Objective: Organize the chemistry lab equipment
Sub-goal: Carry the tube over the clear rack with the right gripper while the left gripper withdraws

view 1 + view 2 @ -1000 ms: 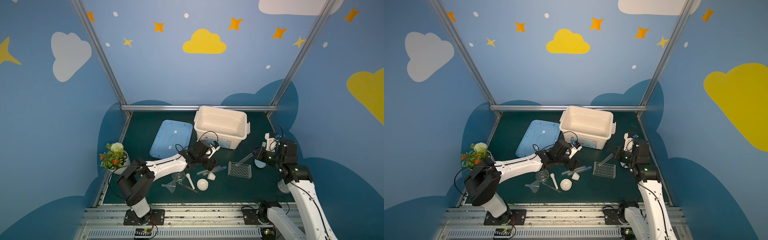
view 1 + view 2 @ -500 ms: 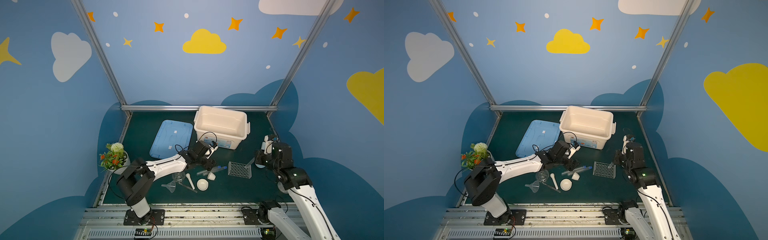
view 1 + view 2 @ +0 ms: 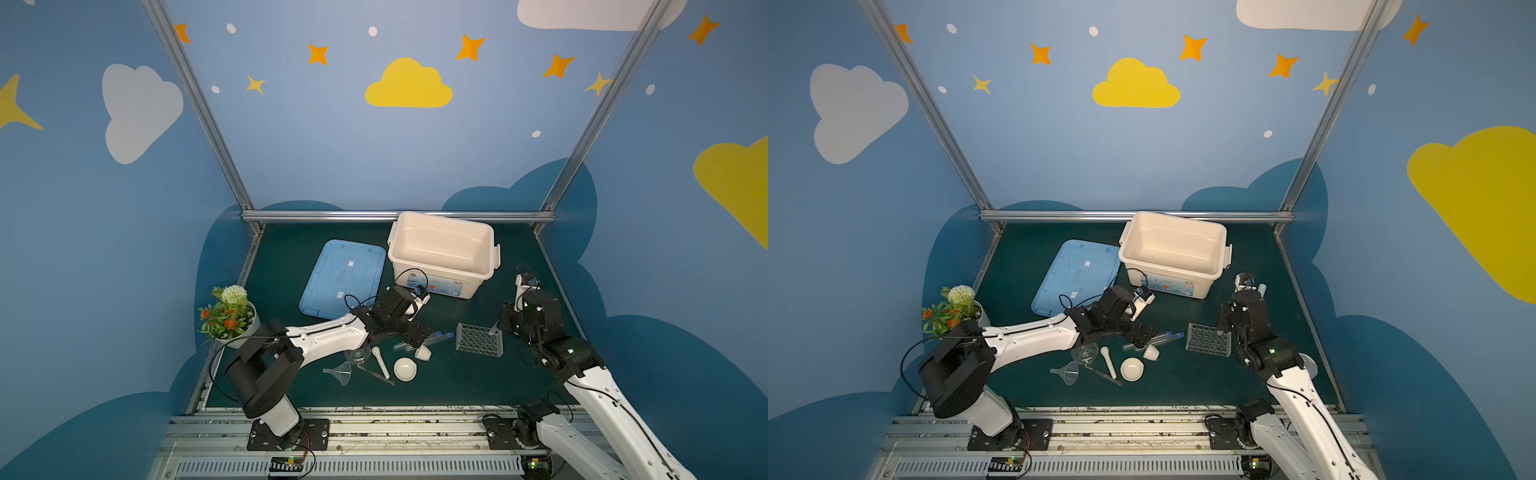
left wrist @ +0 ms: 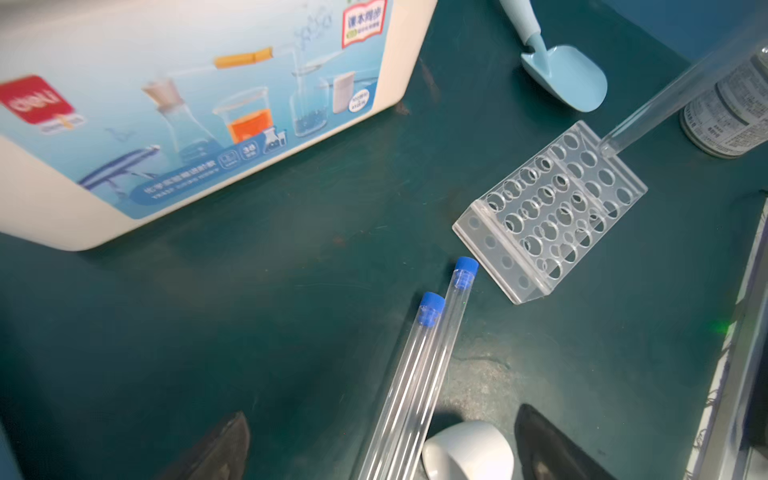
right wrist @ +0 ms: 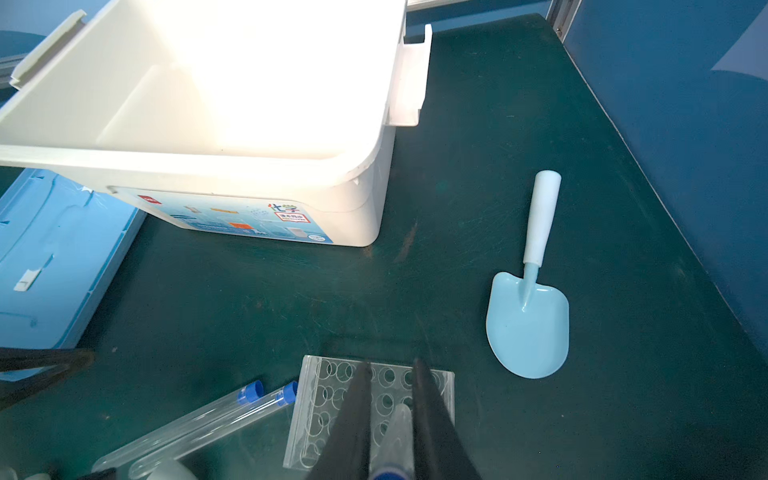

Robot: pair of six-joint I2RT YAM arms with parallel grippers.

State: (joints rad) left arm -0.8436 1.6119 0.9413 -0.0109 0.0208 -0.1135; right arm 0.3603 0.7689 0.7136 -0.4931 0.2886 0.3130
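Tube [image 4: 673, 93] in right pincer [image 5: 390, 365] ends at rack [image 4: 548, 208] corner.

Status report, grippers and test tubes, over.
Left gripper open over two capped test tubes lying flat. Right gripper shut on third tube, tip at rack corner. White cup crowds left grasp.

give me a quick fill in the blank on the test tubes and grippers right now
1. ___ capped test tubes lie flat beside the rack.
2. Their caps are ___.
3. The right gripper is shut on a third tube, while the left gripper is ___.

Missing words: two; blue; open
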